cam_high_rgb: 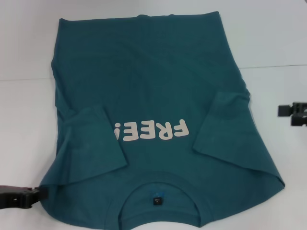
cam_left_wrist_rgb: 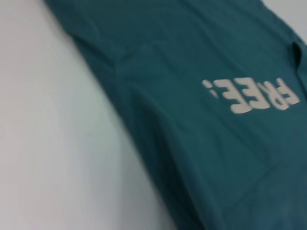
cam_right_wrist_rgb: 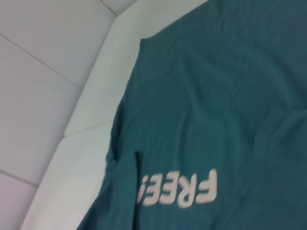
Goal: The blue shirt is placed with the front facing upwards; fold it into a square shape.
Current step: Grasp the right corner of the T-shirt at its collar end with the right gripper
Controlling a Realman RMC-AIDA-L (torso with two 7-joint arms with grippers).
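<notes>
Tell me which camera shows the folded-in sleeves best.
The head view: both sleeves lie folded inward over the blue shirt, flanking the FREE! print. The wrist views show only part of the shirt and print, with no sleeve seen whole.

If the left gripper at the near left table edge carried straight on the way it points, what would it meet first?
The left gripper points inward at the dark teal-blue short-sleeved cotton T-shirt. It would probably meet the shirt's near left corner, below the folded-in sleeve, almost at once. Its height above the cloth is unclear.

both gripper [cam_high_rgb: 21, 196] ends are black, blocky hardware.
</notes>
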